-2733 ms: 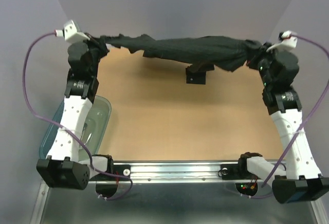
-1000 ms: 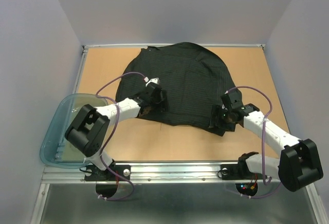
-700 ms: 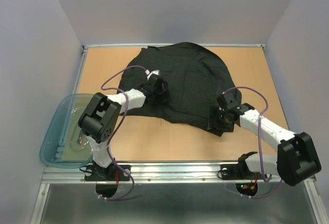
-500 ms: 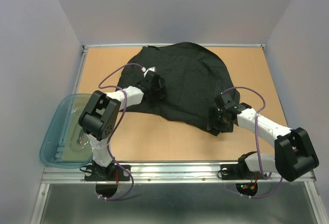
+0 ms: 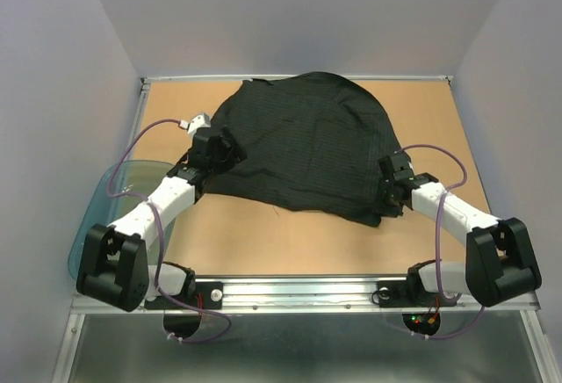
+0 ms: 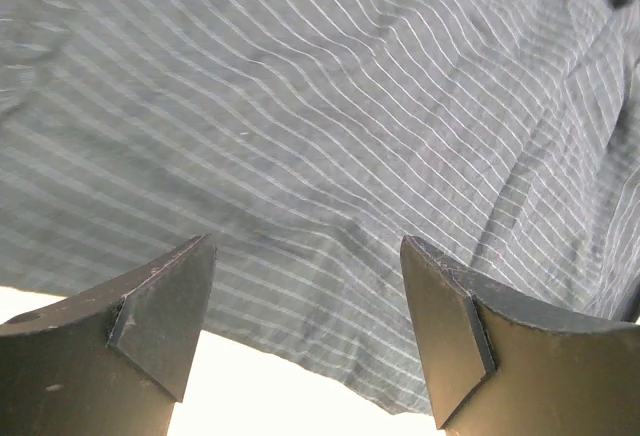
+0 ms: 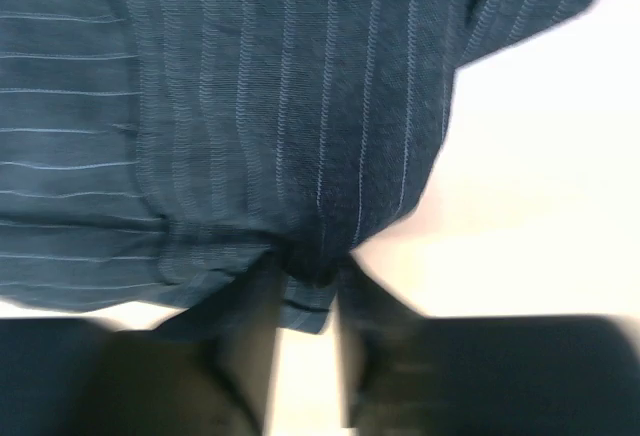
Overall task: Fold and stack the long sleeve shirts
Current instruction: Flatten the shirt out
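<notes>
Left gripper (image 6: pixel 305 336) has let go, open, leaving the shirt (image 5: pixel 303 141) spread for folding; right gripper (image 7: pixel 310 296) still pinches its hem.

Soft, even light from overhead fills the top view. The tan wooden counter (image 5: pixel 263 234) carries only faint shadows, and the black pinstriped long-sleeved shirt (image 5: pixel 303 146) reads as a dark mass with little detail. In the left wrist view the cloth is crisp but washed to grey-blue, the counter is burnt out to white, and the left gripper (image 6: pixel 305 256) is sharp-edged. The right wrist view is soft throughout, and the right gripper (image 7: pixel 305 291) smears into a dark blur.
</notes>
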`<act>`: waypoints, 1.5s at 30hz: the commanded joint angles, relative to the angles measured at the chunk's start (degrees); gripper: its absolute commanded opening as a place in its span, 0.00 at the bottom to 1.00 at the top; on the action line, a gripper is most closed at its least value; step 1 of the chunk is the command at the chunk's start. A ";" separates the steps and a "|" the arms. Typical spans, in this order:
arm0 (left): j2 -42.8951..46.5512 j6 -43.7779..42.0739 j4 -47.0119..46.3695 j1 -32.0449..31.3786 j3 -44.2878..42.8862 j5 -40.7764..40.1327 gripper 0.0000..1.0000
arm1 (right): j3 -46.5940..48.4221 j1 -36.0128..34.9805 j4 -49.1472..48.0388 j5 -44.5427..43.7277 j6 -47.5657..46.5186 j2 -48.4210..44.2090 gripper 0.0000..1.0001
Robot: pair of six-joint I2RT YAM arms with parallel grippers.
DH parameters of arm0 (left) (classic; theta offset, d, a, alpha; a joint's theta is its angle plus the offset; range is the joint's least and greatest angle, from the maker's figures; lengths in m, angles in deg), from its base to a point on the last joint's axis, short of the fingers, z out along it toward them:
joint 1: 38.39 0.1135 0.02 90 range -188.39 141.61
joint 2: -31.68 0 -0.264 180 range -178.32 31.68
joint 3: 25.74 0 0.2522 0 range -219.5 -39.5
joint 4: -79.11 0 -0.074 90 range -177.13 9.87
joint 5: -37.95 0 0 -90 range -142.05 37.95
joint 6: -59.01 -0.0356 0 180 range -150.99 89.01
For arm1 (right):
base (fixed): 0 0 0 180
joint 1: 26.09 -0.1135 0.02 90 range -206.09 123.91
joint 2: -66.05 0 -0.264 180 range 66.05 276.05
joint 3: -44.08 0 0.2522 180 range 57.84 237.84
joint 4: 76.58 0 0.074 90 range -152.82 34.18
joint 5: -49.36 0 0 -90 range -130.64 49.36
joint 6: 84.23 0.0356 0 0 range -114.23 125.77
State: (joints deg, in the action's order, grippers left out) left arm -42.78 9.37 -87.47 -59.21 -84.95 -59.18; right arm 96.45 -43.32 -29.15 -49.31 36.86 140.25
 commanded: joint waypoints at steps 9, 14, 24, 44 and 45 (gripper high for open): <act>6.60 1.13 2.62 2.27 8.45 -1.56 0.86 | 15.05 1.85 -0.64 21.56 0.81 -6.26 0.01; 6.26 -2.65 5.95 2.27 5.21 -4.55 0.86 | 24.03 7.54 1.57 26.86 2.13 -3.27 0.01; 0.46 -4.50 4.82 2.27 3.71 -0.34 0.86 | 34.16 12.40 -2.29 15.69 -5.76 11.32 0.58; -6.58 -8.63 2.80 -10.37 -5.17 4.06 0.86 | 2.97 -8.59 -0.27 20.12 -4.29 -14.71 0.59; -7.19 -8.46 2.71 -10.99 -5.35 4.06 0.85 | 2.79 -12.43 -0.10 18.53 -3.24 -13.82 0.59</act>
State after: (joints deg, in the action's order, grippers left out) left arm -49.27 2.28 -83.51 -67.76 -87.95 -55.10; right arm 101.69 -47.28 -30.68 -23.67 28.29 123.74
